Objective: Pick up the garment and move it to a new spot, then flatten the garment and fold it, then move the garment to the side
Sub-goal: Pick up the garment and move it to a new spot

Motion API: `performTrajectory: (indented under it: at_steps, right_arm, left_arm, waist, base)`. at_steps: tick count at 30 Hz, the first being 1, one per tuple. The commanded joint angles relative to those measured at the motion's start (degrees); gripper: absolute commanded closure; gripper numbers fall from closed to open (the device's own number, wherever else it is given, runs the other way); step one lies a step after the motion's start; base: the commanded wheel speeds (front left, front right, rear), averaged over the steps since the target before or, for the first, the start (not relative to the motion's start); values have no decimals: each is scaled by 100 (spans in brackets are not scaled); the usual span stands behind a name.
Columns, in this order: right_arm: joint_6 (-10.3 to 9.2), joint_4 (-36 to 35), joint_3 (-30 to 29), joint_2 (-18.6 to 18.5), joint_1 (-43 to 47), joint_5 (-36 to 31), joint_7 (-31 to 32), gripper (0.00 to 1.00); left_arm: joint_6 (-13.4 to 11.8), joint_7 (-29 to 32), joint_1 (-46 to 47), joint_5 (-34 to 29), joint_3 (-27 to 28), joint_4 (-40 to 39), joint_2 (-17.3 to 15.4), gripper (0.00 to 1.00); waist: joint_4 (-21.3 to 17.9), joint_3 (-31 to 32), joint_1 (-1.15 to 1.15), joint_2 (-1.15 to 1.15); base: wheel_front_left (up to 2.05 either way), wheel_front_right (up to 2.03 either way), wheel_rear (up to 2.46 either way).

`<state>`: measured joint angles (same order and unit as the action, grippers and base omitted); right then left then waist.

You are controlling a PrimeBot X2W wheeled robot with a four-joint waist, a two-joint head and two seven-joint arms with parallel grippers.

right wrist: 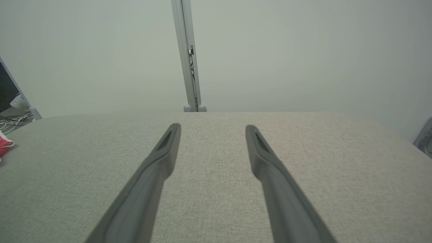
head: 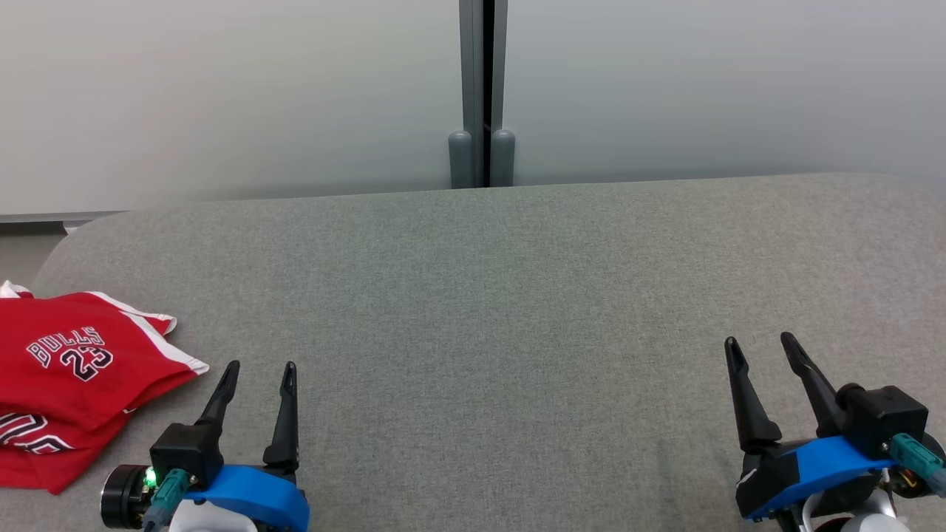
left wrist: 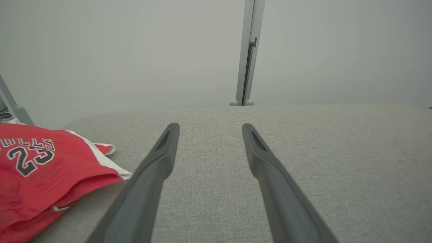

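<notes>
Nearest me, both arms sit low at the near edge of the table [head: 480, 295].
- Left gripper [head: 262, 364]: fingers spread wide, nothing between them. It sits well left of the line of the grey post [head: 482, 159].
- Right gripper [head: 760, 339]: also wide and empty, well right of the post's line.

Garment [head: 74, 362]: a red jersey with white trim and a "BULLS 23" print. It lies far left of the post at the table's left edge, just beside the left gripper and not touching it. It is doubled over in loose layers, not flat, and part of it runs out of the head view.

From the grippers out to the post there is bare grey cloth. The post stands at the table's far edge, with pale wall panels [head: 222, 96] on either side.

Judgement: no grasp yet.

Risks:
- A pinch could catch the top layer alone, and the rest would unfurl and drag.
- A sideways nudge could push the jersey off the edge, since it lies so close to it.
- A one-handed lift would leave the jersey hanging bunched, because the right gripper is well apart from it.
</notes>
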<state>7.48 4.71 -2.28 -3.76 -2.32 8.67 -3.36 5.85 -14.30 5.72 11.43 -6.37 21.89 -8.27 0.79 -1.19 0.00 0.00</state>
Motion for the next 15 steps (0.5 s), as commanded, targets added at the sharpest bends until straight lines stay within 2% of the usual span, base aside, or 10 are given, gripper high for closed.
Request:
performTrajectory:
  at_steps: [1, 6, 15]
  right_arm:
    - [2, -40, -10, 17, 51, -126, -39, 0]
    - [2, -66, -57, 31, 75, -227, -58, 0]
    - [2, -71, -106, 51, 71, -171, -84, 0]
  left_arm:
    - [-36, -57, 74, -96, -15, 22, -20, 0]
    - [-57, -103, 86, -243, -51, 83, -32, 0]
    - [-100, -98, 124, -148, -42, 111, -38, 0]
  waist:
    - [4, -2, 0, 0]
    - [23, -8, 0, 0]
    - [99, -25, 0, 0]
  base:
    - [0, 0, 0]
    - [0, 0, 0]
    - [0, 0, 0]
